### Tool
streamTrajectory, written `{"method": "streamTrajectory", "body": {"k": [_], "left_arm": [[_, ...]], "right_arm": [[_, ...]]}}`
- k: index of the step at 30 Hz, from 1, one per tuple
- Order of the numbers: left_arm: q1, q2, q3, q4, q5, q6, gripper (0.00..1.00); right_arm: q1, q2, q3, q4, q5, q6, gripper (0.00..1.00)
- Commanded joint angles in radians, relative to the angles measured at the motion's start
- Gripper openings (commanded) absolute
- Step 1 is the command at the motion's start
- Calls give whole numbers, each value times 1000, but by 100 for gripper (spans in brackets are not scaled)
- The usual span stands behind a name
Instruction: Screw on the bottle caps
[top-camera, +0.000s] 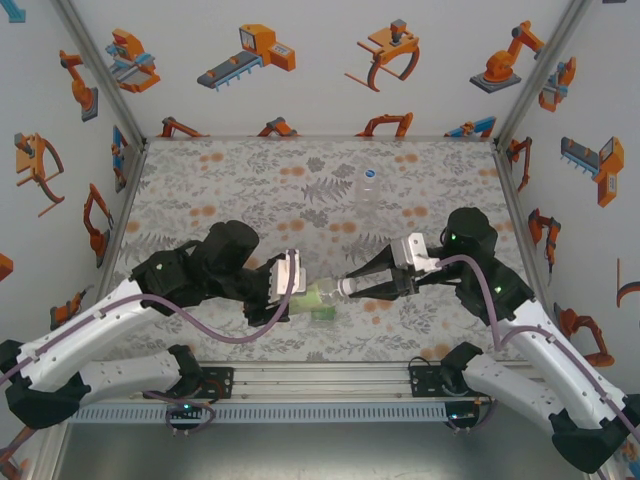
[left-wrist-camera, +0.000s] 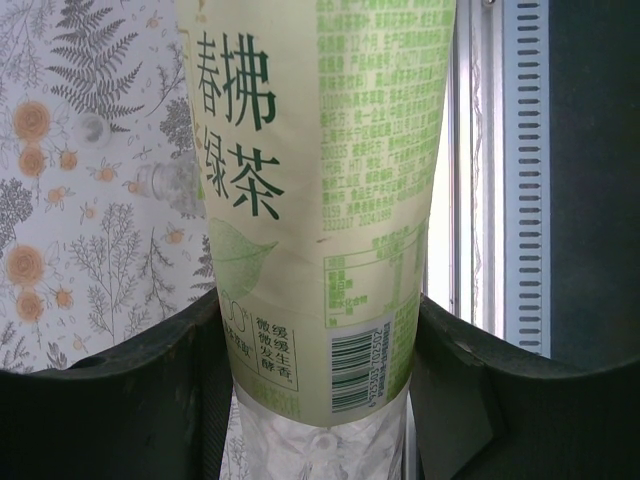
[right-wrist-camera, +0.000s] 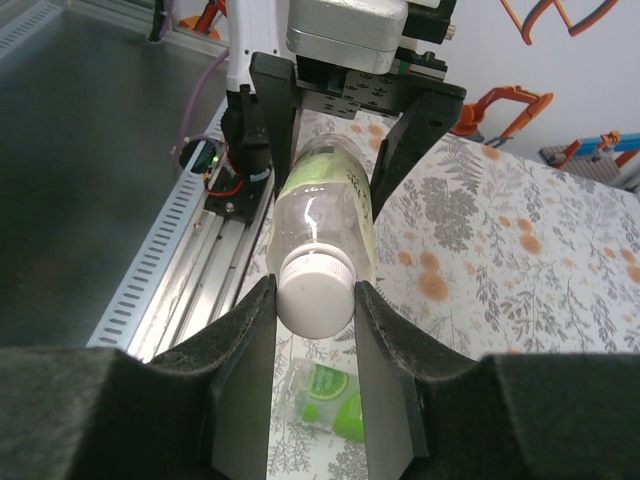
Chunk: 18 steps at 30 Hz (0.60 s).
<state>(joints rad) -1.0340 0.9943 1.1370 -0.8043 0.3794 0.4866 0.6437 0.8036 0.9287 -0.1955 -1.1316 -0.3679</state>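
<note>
From above, the left jaws are clamped on the pale bottle, holding it tilted above the counter, cap end higher, near the front edge. The right jaws face them, closed tight on the bottle's neck end, so the bottle spans the gap between the 2 arms. Just under it something bright green shows, the green bottle, lying on the counter. Well apart, toward the back, 1 clear bottle stands upright with a blue cap on top.

In the left wrist view, the pale bottle runs up the middle of the frame, its yellow-green label with green lettering and a barcode facing the camera. The 2 dark fingers press its sides, narrowed to the bottle's width. The floral counter lies to the left, and a metal rail to the right.

In the right wrist view, the white cap sits on the bottle's neck, pinched between the 2 fingers, which touch it on both sides. The pale bottle reaches away to the left jaws, which grip its far end. Below the cap, the green bottle rests on its side on the counter.
</note>
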Motion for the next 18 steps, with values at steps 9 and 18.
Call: {"method": "streamTrajectory", "body": {"k": [9,18], "left_arm": [[-11,-20,-5,94,49,26,0],[-11,-38,-23,125,41,28,0]], "right_arm": [[7,-27,25,125,-28,46,0],[7,-49,0,248,7,123,0]]}}
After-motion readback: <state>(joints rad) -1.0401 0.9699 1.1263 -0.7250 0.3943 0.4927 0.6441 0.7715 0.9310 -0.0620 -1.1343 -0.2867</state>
